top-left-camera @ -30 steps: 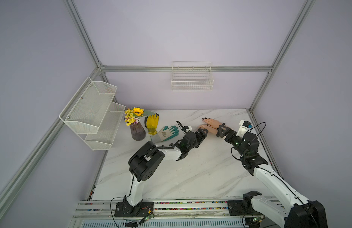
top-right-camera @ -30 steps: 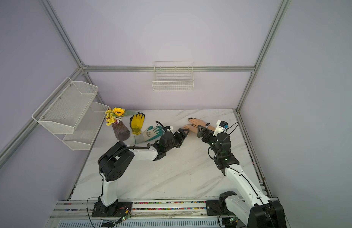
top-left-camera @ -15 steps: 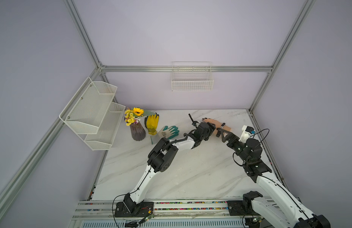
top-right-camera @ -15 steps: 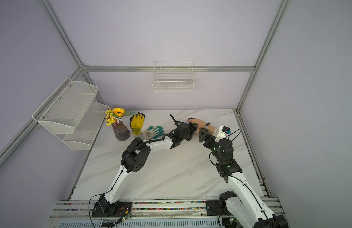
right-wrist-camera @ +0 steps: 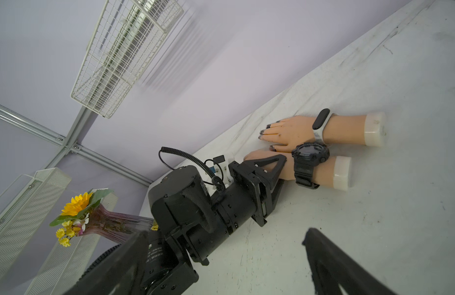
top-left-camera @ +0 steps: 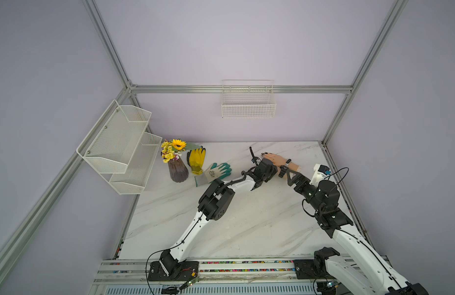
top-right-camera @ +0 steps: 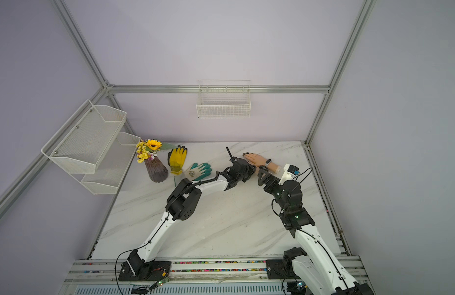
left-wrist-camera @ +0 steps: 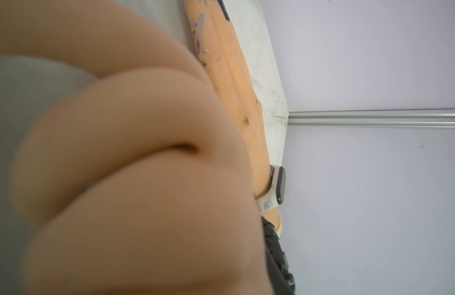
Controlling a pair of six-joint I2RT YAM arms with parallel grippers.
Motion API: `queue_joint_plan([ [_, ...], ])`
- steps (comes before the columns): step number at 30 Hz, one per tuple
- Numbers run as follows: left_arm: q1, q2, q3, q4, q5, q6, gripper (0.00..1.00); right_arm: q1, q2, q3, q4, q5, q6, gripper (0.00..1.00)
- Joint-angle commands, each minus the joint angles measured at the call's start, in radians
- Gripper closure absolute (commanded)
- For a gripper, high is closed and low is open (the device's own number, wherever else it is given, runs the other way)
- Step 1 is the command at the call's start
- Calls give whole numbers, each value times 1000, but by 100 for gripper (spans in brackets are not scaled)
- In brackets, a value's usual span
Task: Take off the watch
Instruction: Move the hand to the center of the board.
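Since a second ago the left arm has come down and stretched further across the table (top-left-camera: 247,219). The left gripper (right-wrist-camera: 281,169), which was then beside the fingertips, now sits on the near dummy hand (right-wrist-camera: 324,169). The right gripper (top-left-camera: 290,178) remains by that hand's wrist end.

Left gripper: closed onto the near dummy hand, with one finger (right-wrist-camera: 267,162) across its back and the other beneath, just ahead of the wrist. Right gripper: spread wide and holding nothing. Its fingers (right-wrist-camera: 331,263) stop short of the black watch (right-wrist-camera: 309,155).

The black watch is strapped round the wrist of the near dummy hand, at the far right of the table. Close alongside lies a far dummy hand (right-wrist-camera: 290,130) wearing a white band (right-wrist-camera: 321,122), which crowds the strap on that side. The left gripper occupies the hand ahead of the watch.

Well apart to the left stand a vase of flowers (top-left-camera: 178,169), a yellow glove (top-left-camera: 195,159) and a green glove (top-left-camera: 217,172). A wire basket (top-left-camera: 248,102) hangs on the back wall and a mesh shelf (top-left-camera: 119,143) on the left wall.

In both top views the near dummy hand is almost hidden under the left gripper, and the black watch is only a dark patch. The right wrist view shows both hands, both wristpieces and the grip plainly. The left wrist view is filled with blurred skin-coloured surface, with the white band sharp at its edge.
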Motion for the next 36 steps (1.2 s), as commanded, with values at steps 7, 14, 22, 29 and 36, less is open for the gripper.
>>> queue_joint_plan([
  [7, 21, -288, -223, -200, -22, 183, 84, 2, -12, 46, 96, -59, -205, 3],
  [14, 26, -514, -429, -393, -20, 319, 90, 77, 30, 12, 198, -71, -282, 3],
  [22, 32, -716, -630, -644, 18, 446, 94, 389, 56, -205, 428, -10, -156, 7],
  [29, 40, -773, -678, -845, 26, 496, 97, 754, 231, -317, 630, 216, -69, 7],
  [36, 40, -830, -761, -809, 27, 462, 95, 926, 640, -114, 596, 434, -91, 7],
])
